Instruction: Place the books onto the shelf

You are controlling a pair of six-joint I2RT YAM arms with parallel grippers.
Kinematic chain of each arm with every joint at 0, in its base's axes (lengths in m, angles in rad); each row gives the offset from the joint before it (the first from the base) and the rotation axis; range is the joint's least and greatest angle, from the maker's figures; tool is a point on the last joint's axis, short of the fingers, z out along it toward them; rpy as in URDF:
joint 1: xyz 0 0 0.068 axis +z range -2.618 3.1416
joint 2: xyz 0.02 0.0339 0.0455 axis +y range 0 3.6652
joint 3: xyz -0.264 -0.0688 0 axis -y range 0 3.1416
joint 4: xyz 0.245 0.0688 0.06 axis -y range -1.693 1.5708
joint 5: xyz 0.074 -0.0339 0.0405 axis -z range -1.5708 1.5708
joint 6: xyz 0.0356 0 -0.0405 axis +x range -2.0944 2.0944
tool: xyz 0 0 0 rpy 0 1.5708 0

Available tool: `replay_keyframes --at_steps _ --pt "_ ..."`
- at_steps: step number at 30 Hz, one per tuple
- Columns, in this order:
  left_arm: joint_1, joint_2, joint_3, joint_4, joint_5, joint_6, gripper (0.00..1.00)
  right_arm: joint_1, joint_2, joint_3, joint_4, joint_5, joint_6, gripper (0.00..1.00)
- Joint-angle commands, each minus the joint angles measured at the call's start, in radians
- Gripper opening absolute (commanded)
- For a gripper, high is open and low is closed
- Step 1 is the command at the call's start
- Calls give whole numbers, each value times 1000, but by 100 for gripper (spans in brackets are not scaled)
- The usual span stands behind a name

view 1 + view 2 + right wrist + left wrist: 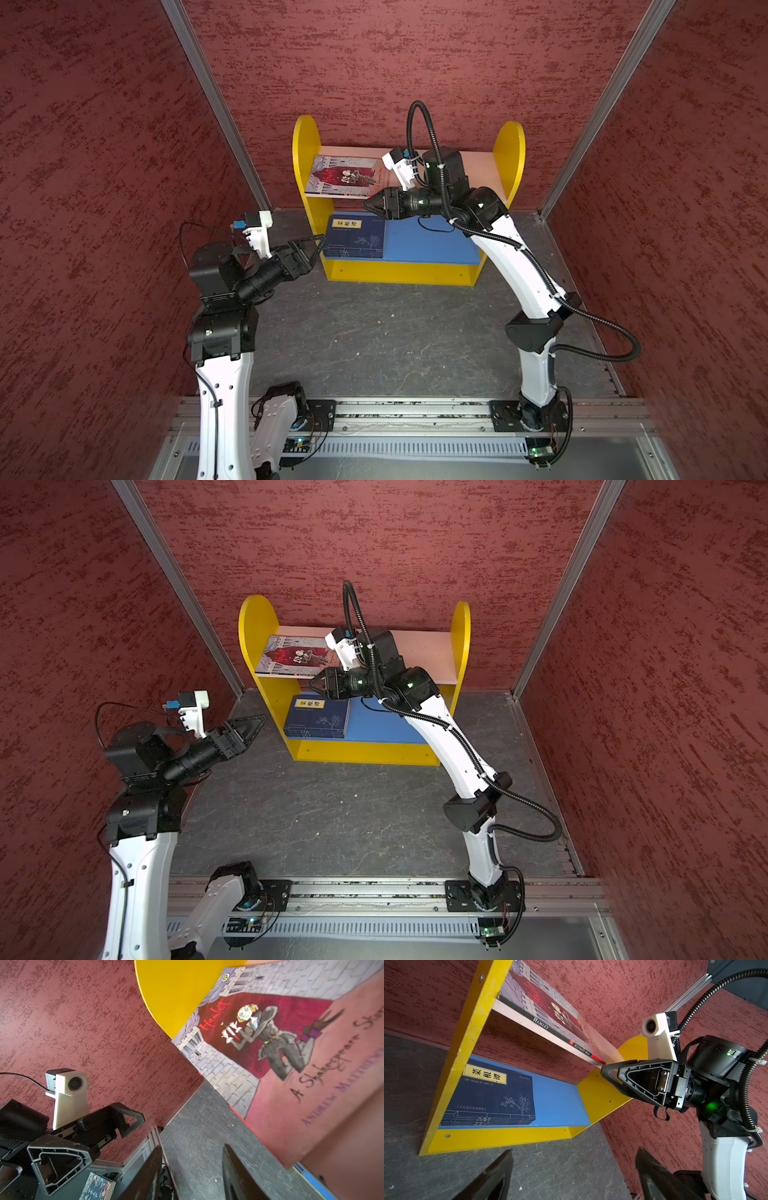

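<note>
Left gripper (319,243) hangs with its jaws wide apart and nothing between them; in its wrist view only grey floor (571,1167) shows between the two fingers (496,1176). It points at the shelf (305,141) from outside, tips close by the front edge of the near yellow side panel (467,1028), clear of the floor. Just beyond that panel, ahead of the tips, the navy books (355,239) lie flat in a stack on the blue board (428,245), at the end nearest this gripper, the top one's yellow label (346,224) facing up. Right gripper (368,203) reaches in from the other side, higher up, jaws partly apart and empty: floor shows between its fingers (149,1174) too. Its tip sits at the front edge of the pink board (482,166), right by the near corner of the pink book (345,176); whether it touches that corner I cannot tell. That book lies flat on the pink board, ahead of the right gripper, up by the side panel nearest the left one. The navy stack lies below and just ahead of the right gripper's tip.
</note>
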Motion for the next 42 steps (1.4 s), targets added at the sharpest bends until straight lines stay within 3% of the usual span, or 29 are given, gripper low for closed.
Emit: replay_keyframes --at_steps 1,16,28,34,38,39,41,42 --pt "-2 -11 -9 29 11 -8 92 -6 14 29 -18 25 -30 48" --pt "-1 -11 -22 32 5 -7 92 -34 22 37 -16 46 -23 48" --pt "-2 -15 -23 26 5 -2 92 -34 -12 36 -24 -112 7 48" --pt "-2 -4 -17 -25 -16 107 98 -12 -121 -34 -102 -82 -68 52" --pt "0 3 -43 -93 -73 233 99 4 -264 -263 -115 24 -133 61" --pt "0 3 -54 -106 -88 264 99 5 -314 -355 -84 51 -135 68" --pt "2 1 -83 -116 -115 312 99 6 -419 -541 10 102 -124 97" --pt "2 -2 -102 -116 -133 329 99 6 -484 -646 85 140 -103 99"
